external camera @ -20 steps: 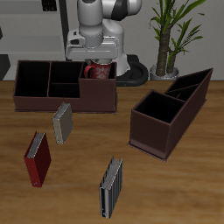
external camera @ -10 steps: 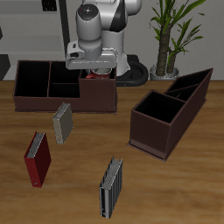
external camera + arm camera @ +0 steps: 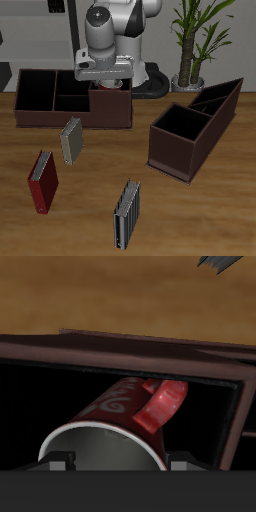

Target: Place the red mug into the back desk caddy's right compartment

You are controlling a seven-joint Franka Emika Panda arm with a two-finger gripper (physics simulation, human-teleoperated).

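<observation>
Red floral ceramic mug (image 3: 120,421): tilted inside dark maroon-brown caddy's (image 3: 40,108) tall right compartment (image 3: 112,103), directly below two-finger gripper (image 3: 118,459), grip state indeterminable.

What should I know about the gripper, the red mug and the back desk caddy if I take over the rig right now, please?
Gripper: low over the back desk caddy, at its right compartment; whether it is open or shut cannot be told.
Red mug: lying tilted inside that compartment, handle showing in the wrist view.
Done: the mug is in the compartment.
Left: probably confirm the release, then lift the arm straight up clear of the caddy walls.
</observation>
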